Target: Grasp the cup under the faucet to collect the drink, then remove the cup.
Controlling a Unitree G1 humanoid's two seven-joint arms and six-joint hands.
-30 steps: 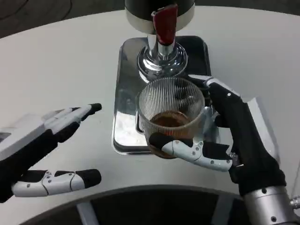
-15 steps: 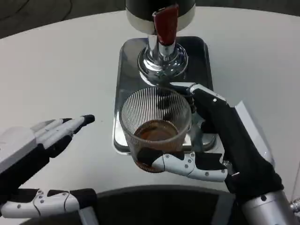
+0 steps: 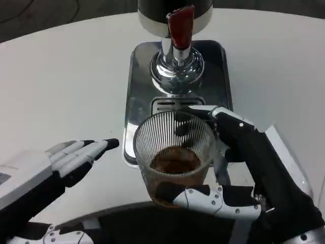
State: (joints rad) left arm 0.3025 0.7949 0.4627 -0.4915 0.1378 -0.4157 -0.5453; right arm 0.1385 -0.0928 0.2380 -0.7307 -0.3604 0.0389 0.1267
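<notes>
A ribbed clear glass cup (image 3: pixel 175 152) with brown drink in its bottom is held by my right hand (image 3: pixel 244 168); fingers wrap its far side and its base. The cup is held in the air at the front of the dispenser's silver tray (image 3: pixel 139 66), near the table's front edge, away from the faucet. The faucet has a red tap lever (image 3: pixel 180 25) over a chrome spout base (image 3: pixel 177 63). My left hand (image 3: pixel 56 168) is open at the lower left, fingers pointing toward the cup, a short gap away from it.
The dispenser's dark body (image 3: pixel 175 7) stands at the top centre. The white round table (image 3: pixel 66 81) spreads to both sides. The table's curved front edge (image 3: pixel 122 213) runs just below the cup.
My right hand has drawn the cup back from under the faucet toward the table's front edge. The left hand has shifted a little, staying open.
</notes>
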